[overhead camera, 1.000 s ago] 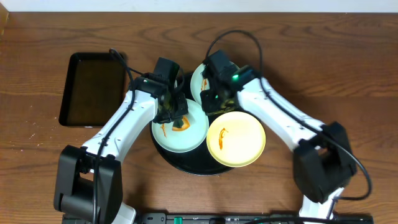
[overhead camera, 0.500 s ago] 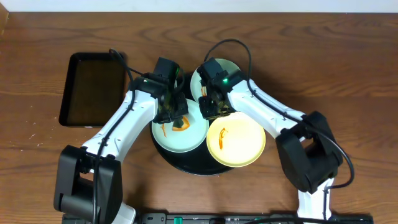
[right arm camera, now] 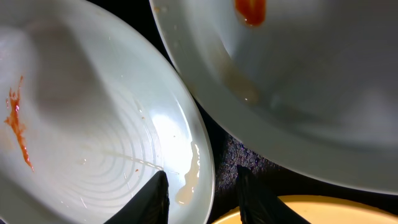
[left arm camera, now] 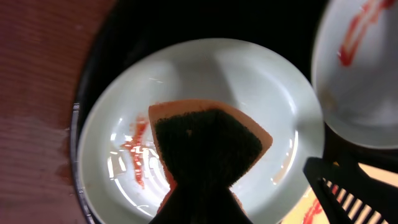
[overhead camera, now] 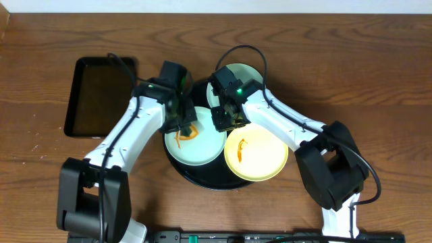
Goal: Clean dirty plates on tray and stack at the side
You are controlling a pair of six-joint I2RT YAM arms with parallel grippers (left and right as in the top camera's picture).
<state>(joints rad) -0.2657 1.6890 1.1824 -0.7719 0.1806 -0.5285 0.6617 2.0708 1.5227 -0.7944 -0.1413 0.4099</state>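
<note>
Three dirty plates sit close together on the round black tray (overhead camera: 202, 178) at the middle of the wooden table (overhead camera: 378, 74). We see the left mint plate (overhead camera: 202, 150) nearest the left arm, the rear mint plate (overhead camera: 244, 73) behind it, and the yellow plate (overhead camera: 260, 154) on the right.

Our left claw (overhead camera: 183, 125) is clenched on an orange sponge (left arm camera: 211, 146), whose dark scouring face is turned toward the wrist camera. The sponge is held above the left mint plate, just beside an orange-red smear (left arm camera: 134, 155).

Our right claw (overhead camera: 228, 120) has its jaws parted astride that same plate's rim. One finger (right arm camera: 155, 196) hangs over the plate's inner slope, and the other is over the dark gap of tray between the two mint plates. We cannot tell whether either pad touches.

The yellow plate carries a curved streak (overhead camera: 241, 147), and the rear mint plate a red blob (right arm camera: 250, 9). A rectangular black tray (overhead camera: 101, 94) lies well apart at the left.
</note>
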